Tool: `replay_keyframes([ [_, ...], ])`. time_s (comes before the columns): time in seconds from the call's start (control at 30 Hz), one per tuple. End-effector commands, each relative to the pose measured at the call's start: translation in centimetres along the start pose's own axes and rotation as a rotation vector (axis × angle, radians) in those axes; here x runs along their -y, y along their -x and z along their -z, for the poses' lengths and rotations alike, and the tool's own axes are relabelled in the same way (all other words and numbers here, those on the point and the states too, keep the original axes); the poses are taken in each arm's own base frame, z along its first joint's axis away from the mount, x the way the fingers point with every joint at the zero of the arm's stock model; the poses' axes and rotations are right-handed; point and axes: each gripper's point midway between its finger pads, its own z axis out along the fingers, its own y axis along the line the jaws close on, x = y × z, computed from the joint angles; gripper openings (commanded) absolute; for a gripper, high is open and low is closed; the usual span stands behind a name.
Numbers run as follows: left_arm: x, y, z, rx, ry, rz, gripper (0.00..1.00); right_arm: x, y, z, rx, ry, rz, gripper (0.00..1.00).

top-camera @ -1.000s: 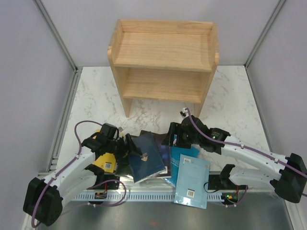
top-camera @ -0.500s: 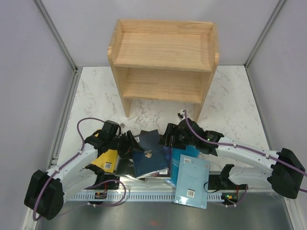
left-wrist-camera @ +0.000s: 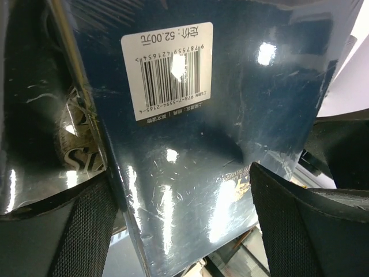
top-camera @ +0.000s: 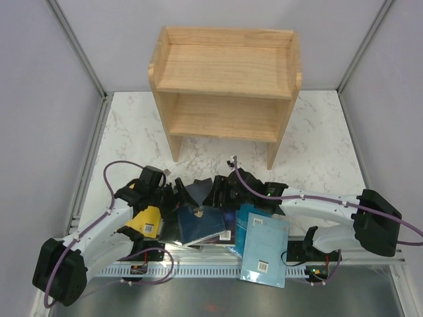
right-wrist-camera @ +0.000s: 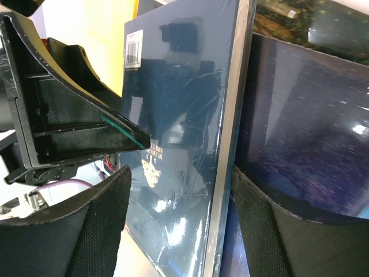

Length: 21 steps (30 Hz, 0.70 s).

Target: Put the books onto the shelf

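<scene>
Since a sec ago the right arm has swung in toward 9 o'clock. The right claw now sits at the far right corner of the navy book. That book has turned squarer to the bench edge, far end tipped up. The left claw has hardly shifted, approx 10 o'clock of the same book.

Both claws: jaws stand wide w/ the navy book btwn the pads. The left wrist view shows the cover w/ its barcode sticker filling the gap pad to pad. The right wrist view shows the book's long edge btwn the fingers. Can't tell for either whether the pads bite or only straddle.

Step in hand, IMO: get one book off the pile. To do it well, one claw steadies the pile and the other takes the raised edge only. The cover looks thin and glossy, prob slippery, so seat the pads deep before closing. Check no 2nd book comes along, then lift clear before heading to 12 o'clock.

The shelf stands at 12 o'clock, open front facing the arms. Both tiers show bare wood, no book in either. The books lie piled at 6 o'clock: yellow book at 9 o'clock of the navy one, teal book and light blue book at 3–4 o'clock.
</scene>
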Motion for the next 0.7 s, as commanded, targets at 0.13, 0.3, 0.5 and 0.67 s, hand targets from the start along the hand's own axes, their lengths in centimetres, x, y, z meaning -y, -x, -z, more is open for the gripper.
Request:
replay_keyframes([
  [0.13, 3.9, 0.2, 1.7, 0.038, -0.18, -0.086, 0.91, -0.6, -3.6, -1.1, -0.118, 0.002, 0.023, 0.73],
  [0.3, 5.2, -0.1, 3.1, 0.066, -0.298, -0.062, 0.91, 0.3, -4.5, -1.4, -0.138, -0.013, 0.009, 0.69],
  [0.5, 6.3, -0.1, 4.2, 0.086, -0.394, -0.029, 0.9, 1.6, -5.6, -1.5, -0.157, -0.007, -0.035, 0.43],
  [0.67, 8.5, -0.1, 6.3, 0.128, -0.474, -0.077, 0.9, 1.9, -6.0, -1.3, -0.166, -0.005, -0.051, 0.3],
])
